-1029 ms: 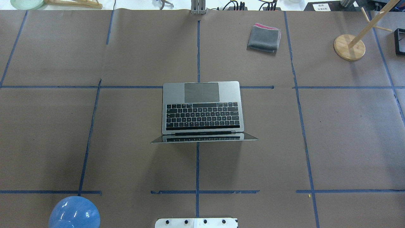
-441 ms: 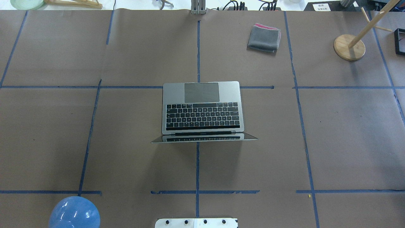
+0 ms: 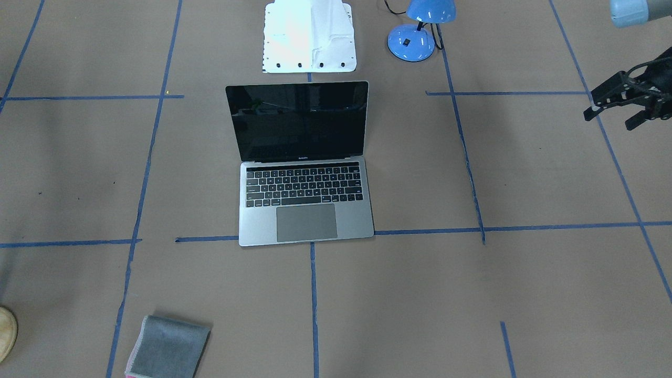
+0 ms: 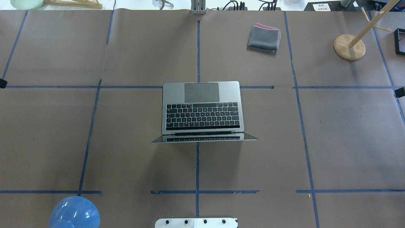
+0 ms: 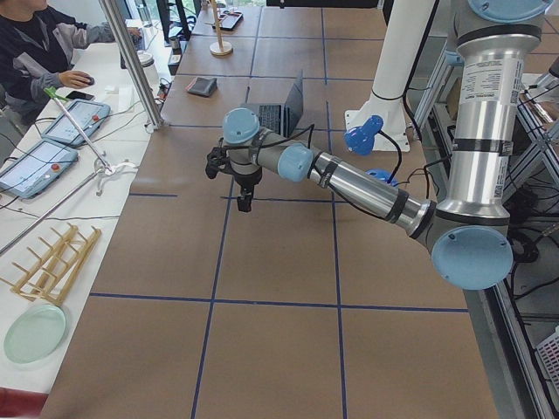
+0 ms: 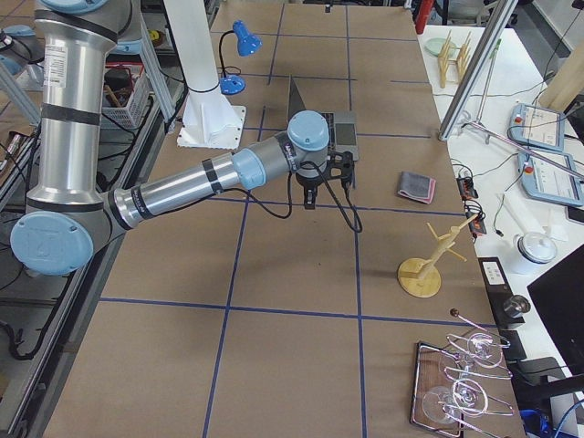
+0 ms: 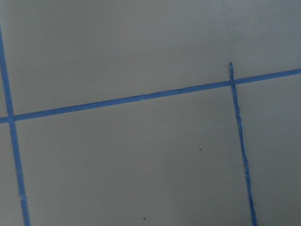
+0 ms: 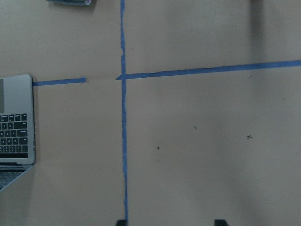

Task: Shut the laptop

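Observation:
The silver-grey laptop (image 4: pixel 202 107) stands open at the table's middle, its black screen (image 3: pixel 296 121) upright and tilted back toward the robot. My left gripper (image 3: pixel 611 113) hovers far off to the laptop's left with its fingers apart and empty; only a tip shows in the overhead view (image 4: pixel 2 83). My right gripper (image 8: pixel 170 222) is open and empty, its fingertips (image 8: pixel 121 222) spread above bare table to the right of the laptop (image 8: pixel 16 136). It just shows at the overhead view's right edge (image 4: pixel 400 91).
A folded grey cloth (image 4: pixel 264 38) lies at the far right of the middle. A wooden stand (image 4: pixel 349 47) is at the far right corner. A blue lamp (image 4: pixel 74 212) and the white base plate (image 4: pixel 196 223) sit at the near edge.
Both gripper tips have come into the overhead view at its left and right edges. The laptop has not moved.

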{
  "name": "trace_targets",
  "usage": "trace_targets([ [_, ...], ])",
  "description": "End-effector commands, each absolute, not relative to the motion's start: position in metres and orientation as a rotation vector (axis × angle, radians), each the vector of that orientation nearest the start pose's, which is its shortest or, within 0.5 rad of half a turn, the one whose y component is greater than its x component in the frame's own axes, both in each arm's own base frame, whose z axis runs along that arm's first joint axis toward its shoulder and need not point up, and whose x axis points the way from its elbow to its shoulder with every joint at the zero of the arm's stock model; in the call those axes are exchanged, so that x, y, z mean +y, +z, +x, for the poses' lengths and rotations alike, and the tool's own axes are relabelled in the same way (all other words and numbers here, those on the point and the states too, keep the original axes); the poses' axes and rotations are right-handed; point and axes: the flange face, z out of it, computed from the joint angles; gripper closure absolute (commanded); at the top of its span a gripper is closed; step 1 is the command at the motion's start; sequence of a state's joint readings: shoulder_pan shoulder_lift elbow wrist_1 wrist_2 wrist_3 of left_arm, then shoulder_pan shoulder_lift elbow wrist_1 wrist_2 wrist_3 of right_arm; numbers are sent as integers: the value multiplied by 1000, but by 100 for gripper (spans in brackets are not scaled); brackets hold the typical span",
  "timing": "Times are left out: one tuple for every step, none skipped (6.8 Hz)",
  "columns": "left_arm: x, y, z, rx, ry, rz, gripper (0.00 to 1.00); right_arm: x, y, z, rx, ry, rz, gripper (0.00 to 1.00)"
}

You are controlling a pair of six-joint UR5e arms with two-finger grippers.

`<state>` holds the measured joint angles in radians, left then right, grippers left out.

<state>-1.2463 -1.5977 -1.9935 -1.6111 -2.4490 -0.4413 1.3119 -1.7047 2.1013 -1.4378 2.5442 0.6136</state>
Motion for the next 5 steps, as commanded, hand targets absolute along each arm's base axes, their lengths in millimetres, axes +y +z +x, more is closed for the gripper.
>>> trace_targets([
  [-454,400,156,1049,62,78,20,-401,401,-120,-1129,94,-26,55],
  [-443,391,182,1088,46,45,51,-393,396,-151,-1121,68,-16,69],
  [-427,385,214,1117,59,2,71,-382,392,-177,-1125,58,-38,80],
  [-412,379,244,1134,85,-44,78,-371,388,-208,-1117,64,-26,84],
  [-397,369,271,1157,105,-78,88,-358,384,-233,-1125,71,-29,92],
])
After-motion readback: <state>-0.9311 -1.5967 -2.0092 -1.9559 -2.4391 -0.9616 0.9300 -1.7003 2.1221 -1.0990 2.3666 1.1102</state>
